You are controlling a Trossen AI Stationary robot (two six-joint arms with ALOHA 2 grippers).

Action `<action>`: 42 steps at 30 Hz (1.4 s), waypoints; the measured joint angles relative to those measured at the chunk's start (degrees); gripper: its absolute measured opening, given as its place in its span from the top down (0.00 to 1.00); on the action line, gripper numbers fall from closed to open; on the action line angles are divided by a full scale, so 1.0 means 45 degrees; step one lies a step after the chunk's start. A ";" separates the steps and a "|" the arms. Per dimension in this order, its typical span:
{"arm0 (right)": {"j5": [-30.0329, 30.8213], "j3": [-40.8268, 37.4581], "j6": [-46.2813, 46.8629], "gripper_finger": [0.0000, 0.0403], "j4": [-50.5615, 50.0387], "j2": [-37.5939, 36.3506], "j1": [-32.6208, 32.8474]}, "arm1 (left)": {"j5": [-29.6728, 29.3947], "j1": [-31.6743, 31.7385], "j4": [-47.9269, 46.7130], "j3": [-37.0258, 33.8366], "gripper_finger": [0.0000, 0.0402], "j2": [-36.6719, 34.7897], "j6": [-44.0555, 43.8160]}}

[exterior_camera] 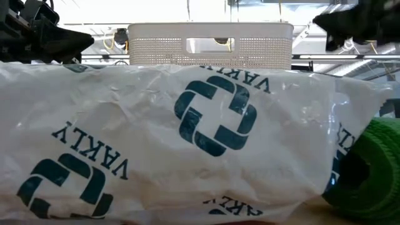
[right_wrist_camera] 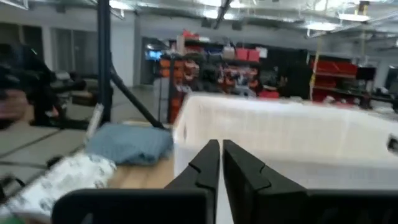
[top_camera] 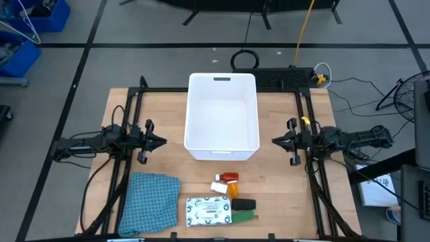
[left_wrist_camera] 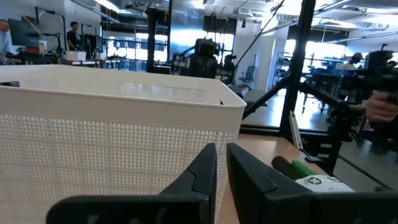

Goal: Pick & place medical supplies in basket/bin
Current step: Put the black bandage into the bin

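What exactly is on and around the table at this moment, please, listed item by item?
bin: one, white, centre of the table, nothing visible inside.
flat packet: one, white with green-black print, near edge of the table, in front of the bin.
cloth: one, teal-blue, crumpled, beside the packet on the left arm's side.
black oblong: one, black, beside the packet on the right arm's side.
green oblong: one, green, just nearer the table edge than the black one.
orange pieces: two, orange-red, between bin and packet.
small white piece: one, white, next to the orange pieces.
left end effector: one, dark, shut, beside the bin.
right end effector: one, dark, shut, beside the bin's opposite side.
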 joint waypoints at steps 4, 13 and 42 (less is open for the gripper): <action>0.0045 0.1720 0.0042 0.85 -0.1021 0.2528 0.1031 | -0.0006 -0.0005 0.0000 0.0000 0.90 0.0000 0.0016; 0.3842 0.5216 0.0536 0.68 -0.2717 0.8841 0.5139 | -0.0117 0.0000 -0.0006 0.0000 0.90 0.0000 0.1036; 0.5978 0.6945 0.7574 0.47 0.2333 1.9083 0.8278 | -0.0671 -0.0005 -0.0005 0.0000 0.90 0.0000 0.0038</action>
